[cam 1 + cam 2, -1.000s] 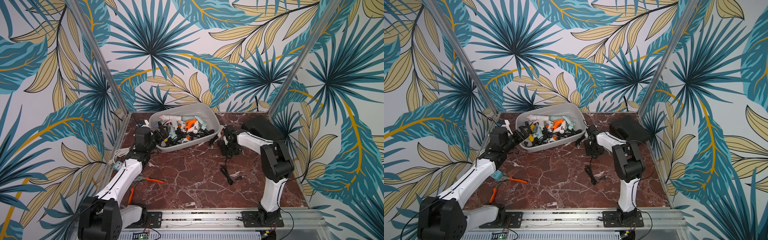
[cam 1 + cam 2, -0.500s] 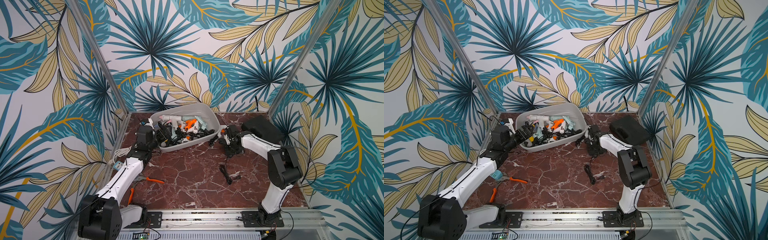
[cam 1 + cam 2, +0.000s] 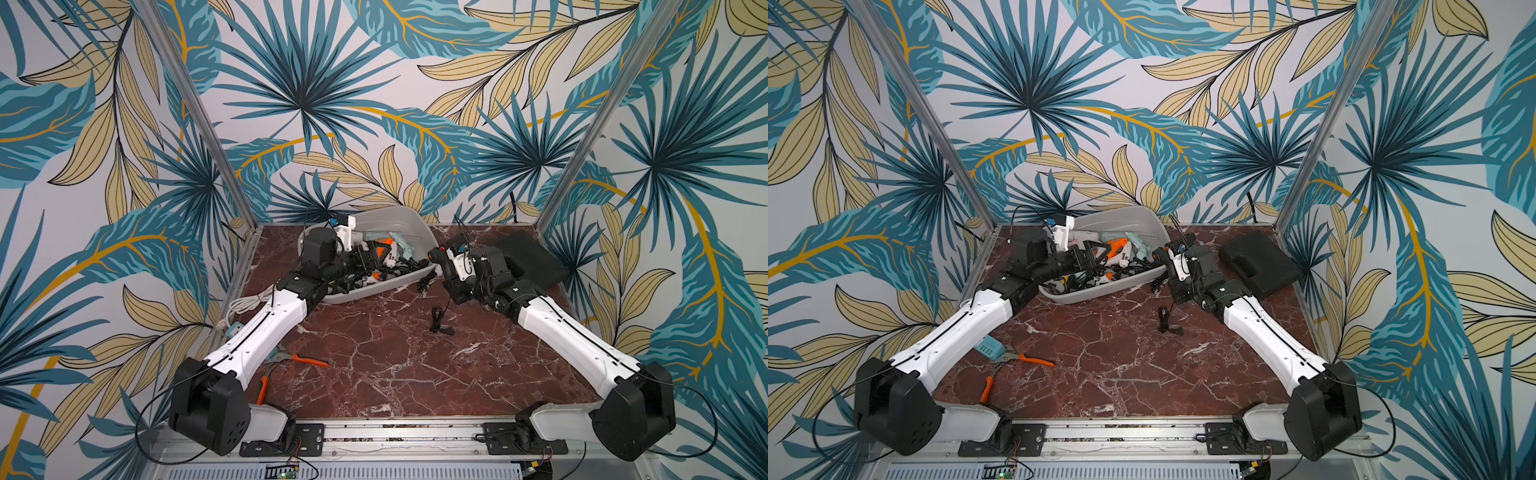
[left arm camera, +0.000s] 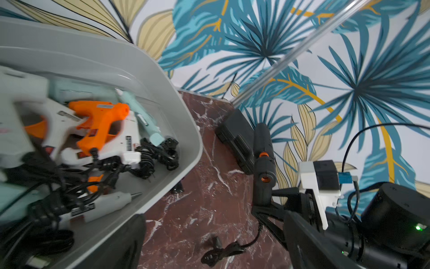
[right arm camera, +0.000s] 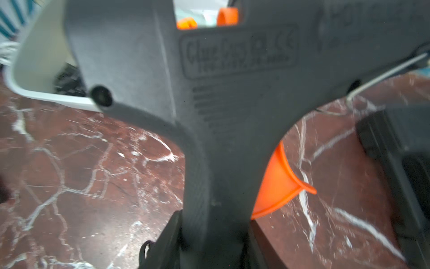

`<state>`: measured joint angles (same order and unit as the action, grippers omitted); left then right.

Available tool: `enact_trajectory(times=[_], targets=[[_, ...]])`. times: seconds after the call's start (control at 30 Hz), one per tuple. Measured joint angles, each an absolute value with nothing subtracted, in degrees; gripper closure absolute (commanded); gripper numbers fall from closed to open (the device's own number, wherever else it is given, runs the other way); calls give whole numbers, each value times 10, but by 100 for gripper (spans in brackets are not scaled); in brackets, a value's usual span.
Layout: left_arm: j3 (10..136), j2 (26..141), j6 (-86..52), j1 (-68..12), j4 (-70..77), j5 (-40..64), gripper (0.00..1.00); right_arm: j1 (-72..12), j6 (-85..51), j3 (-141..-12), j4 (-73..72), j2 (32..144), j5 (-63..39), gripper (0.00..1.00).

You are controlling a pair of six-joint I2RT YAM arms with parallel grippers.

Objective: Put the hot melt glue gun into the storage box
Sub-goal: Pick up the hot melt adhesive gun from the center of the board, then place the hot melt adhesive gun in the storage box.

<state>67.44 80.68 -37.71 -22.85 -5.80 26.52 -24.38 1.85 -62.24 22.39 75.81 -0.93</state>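
right gripper (image 5: 215, 242): you have it clamped on the gun (image 5: 232, 116); the jaws pinch the handle below the orange trigger.
gun: black, held upright, handle down and barrel across the top. Its rear end faces the box (image 3: 386, 218), and its nozzle end faces the case (image 3: 528, 257).
gun's place: outside the box, just beside its right end, between box and case. You can see this from the left wrist too, where the gun (image 4: 263, 167) stands beyond the box wall (image 4: 162, 93).
left gripper (image 3: 1089, 257): your jaws are spread wide and grasp nothing; the gripper reaches in over the box's near-left rim, above the heap.
box: light grey tub at the back of the table (image 3: 395, 365), close to the wall.
heap: several glue guns tangled in black cords, among them an orange gun (image 4: 102, 121), white ones and a pale green one.
cord (image 3: 438, 322): a black bundle on the table, near your right gripper and clear of the box.
pliers (image 3: 309, 360): orange handles, lying open beside your left arm, well apart from the box.
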Motion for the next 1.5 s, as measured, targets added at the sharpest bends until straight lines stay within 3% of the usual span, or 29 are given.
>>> enact_trajectory(times=[0.27,0.53,0.67,0.73,0.83,0.9,0.97,1.03,1.07,1.1,1.27,1.5], targets=[[797,887,-328,-292,-112,325,0,-286,42,-623,204,741,-10,94],[815,934,-319,-297,-133,339,12,-316,55,-641,204,741,5,94],[820,947,-319,-299,-134,354,22,-326,59,-648,209,747,11,93],[826,952,-319,-300,-137,359,32,-331,62,-655,209,752,12,92],[836,955,-319,-302,-135,370,56,-338,65,-664,209,760,13,89],[841,955,-319,-303,-131,374,76,-339,65,-668,209,764,16,85],[844,955,-327,-305,-131,370,90,-340,65,-670,208,767,28,76],[846,955,-326,-307,-131,364,100,-341,65,-672,209,768,35,57],[847,955,-324,-307,-131,362,100,-342,64,-674,209,768,40,40],[851,955,-316,-307,-134,359,100,-342,59,-677,210,768,46,31],[874,955,-280,-282,-161,332,100,-341,33,-716,211,756,83,1],[944,955,-243,-222,-190,322,100,-341,-31,-740,223,680,170,1]])
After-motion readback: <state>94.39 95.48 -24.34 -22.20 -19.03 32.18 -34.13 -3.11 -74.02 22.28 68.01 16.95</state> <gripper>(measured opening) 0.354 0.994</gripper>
